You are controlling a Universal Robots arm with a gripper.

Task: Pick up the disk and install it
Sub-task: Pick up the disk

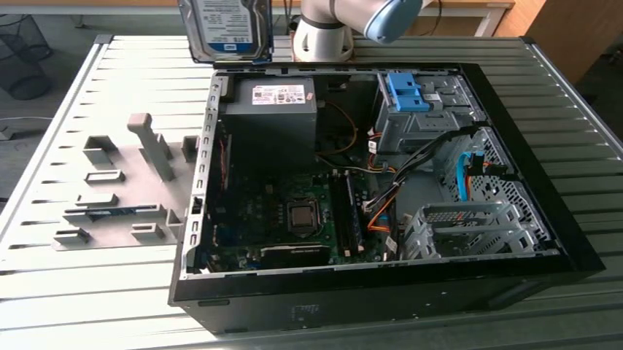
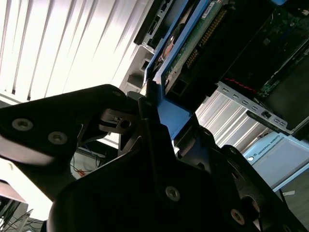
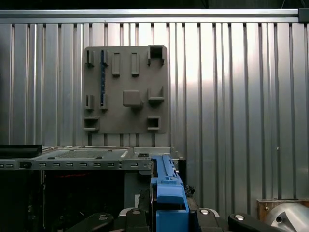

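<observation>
Tool (image 2: pixel 169 116) of mine is narrowed tight onto the blue frame of the disk (image 1: pixel 229 28), and I hold the disk upright in the air, clear of the desk (image 1: pixel 87 292), beside the arm's base (image 1: pixel 322 36). Below it lies the open computer case (image 1: pixel 341 310), holding 1 black box with a white sticker (image 1: pixel 273 120), a motherboard (image 1: pixel 262 211), loose cables (image 1: pixel 384 204) and 1 blue bracket (image 1: pixel 404 91). On the exterior view's left, 1 grey holder plate (image 1: pixel 117 197) lies beside the case.

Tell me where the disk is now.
In the exterior view the disk hangs at the top, above the far rim of the computer case, to the exterior view's left of the arm; the first wrist view shows it clamped in the gripper.
</observation>
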